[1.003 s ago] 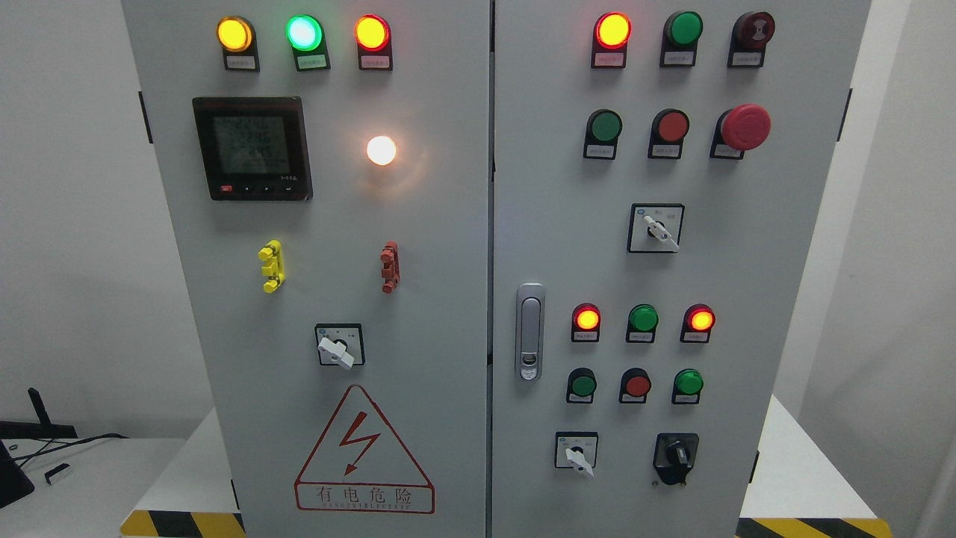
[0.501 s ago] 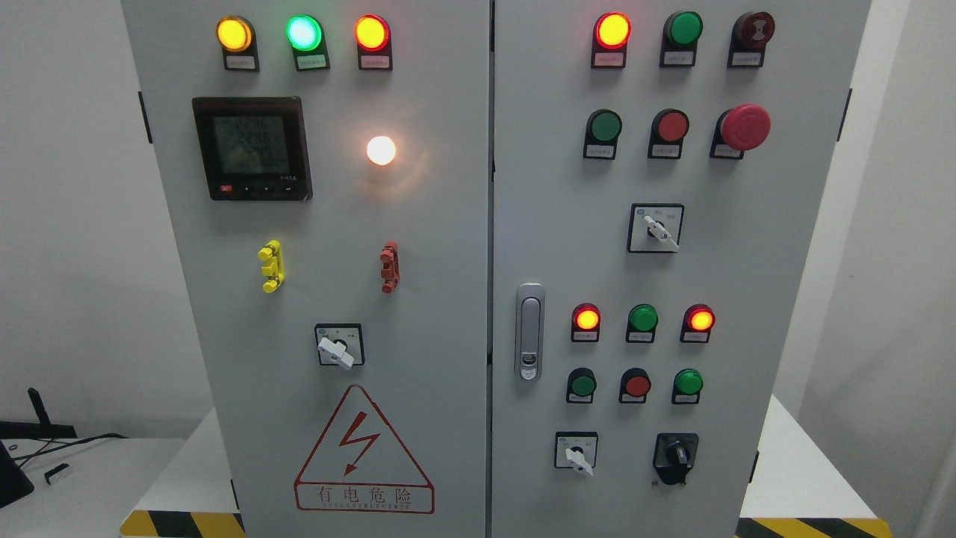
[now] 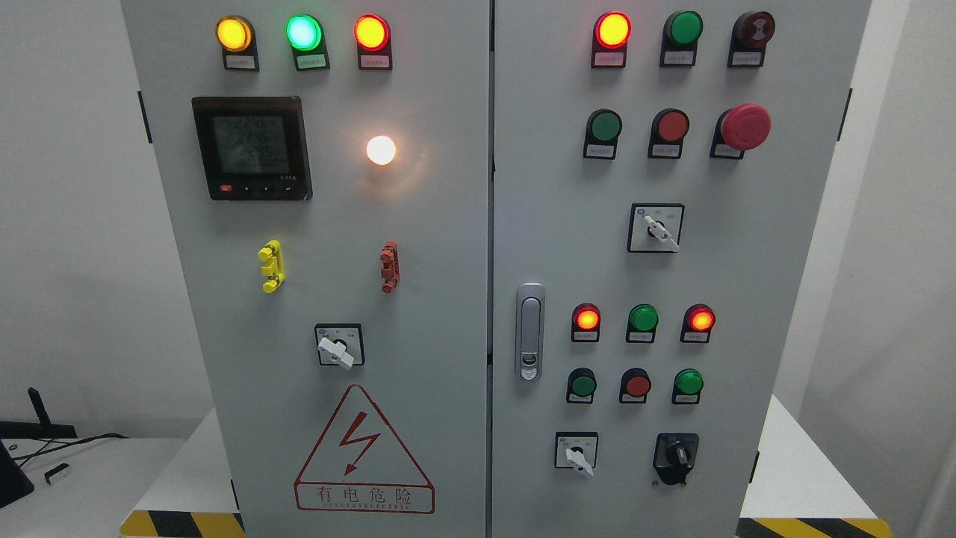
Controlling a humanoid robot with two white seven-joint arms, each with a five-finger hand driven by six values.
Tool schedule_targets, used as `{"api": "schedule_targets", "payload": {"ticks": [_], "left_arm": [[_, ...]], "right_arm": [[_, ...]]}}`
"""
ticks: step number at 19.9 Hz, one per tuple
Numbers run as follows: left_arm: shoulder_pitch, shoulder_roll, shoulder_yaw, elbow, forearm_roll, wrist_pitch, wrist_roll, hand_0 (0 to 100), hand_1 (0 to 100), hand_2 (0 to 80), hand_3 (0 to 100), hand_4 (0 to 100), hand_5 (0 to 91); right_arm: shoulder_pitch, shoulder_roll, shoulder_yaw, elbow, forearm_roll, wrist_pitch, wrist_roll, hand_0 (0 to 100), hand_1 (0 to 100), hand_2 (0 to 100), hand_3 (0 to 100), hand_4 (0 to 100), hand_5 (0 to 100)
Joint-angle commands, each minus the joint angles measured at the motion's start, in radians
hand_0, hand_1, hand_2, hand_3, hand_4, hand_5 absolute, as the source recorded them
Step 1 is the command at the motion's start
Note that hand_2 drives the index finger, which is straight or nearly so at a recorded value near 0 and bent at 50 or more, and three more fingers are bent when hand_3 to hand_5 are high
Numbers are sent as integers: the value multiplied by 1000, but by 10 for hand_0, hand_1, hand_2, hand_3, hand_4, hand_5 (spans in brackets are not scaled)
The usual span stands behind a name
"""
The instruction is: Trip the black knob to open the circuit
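Note:
A grey electrical cabinet (image 3: 463,246) with two doors fills the head view. The black knob (image 3: 677,454) sits on a black housing at the lower right of the right door, its small handle pointing roughly upward. Neither of my hands nor arms shows anywhere in the picture.
White selector switches (image 3: 340,346) (image 3: 576,453) (image 3: 657,229), lit indicator lamps (image 3: 612,30) and push buttons cover both doors. A red mushroom stop button (image 3: 745,127) juts out at upper right. A metal door handle (image 3: 529,332) sits by the centre seam. A white table (image 3: 82,478) with cables lies lower left.
Only the digits on the meter display flicker; nothing else in view has moved.

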Motion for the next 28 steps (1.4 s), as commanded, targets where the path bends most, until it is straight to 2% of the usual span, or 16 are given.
{"api": "schedule_targets", "payload": {"ticks": [1, 3, 8, 14, 17, 19, 28], "left_arm": [[0, 1, 0, -1, -31, -1, -1, 120, 389, 0, 0, 0, 0], [0, 1, 0, -1, -31, -1, -1, 120, 389, 0, 0, 0, 0], [0, 1, 0, 1, -31, -1, -1, 120, 389, 0, 0, 0, 0], [0, 1, 0, -1, -31, -1, -1, 120, 389, 0, 0, 0, 0], [0, -1, 0, 1, -31, -1, -1, 120, 389, 0, 0, 0, 0], [0, 1, 0, -1, -31, -1, -1, 120, 389, 0, 0, 0, 0], [0, -1, 0, 1, -31, -1, -1, 120, 389, 0, 0, 0, 0]], "right_arm": [[-103, -2, 51, -89, 85, 72, -44, 32, 706, 326, 590, 645, 777], [-135, -2, 74, -89, 127, 125, -79, 61, 712, 321, 577, 642, 805], [-185, -2, 124, -89, 179, 219, -139, 131, 722, 330, 606, 703, 871], [-241, 2, 191, -89, 216, 354, -187, 155, 743, 353, 675, 821, 961], [-271, 2, 217, -83, 214, 431, -192, 173, 756, 375, 713, 866, 978], [-280, 2, 237, -78, 214, 454, -193, 185, 760, 392, 739, 871, 983], [-355, 4, 239, -49, 211, 532, -193, 217, 752, 423, 768, 879, 990]]}}
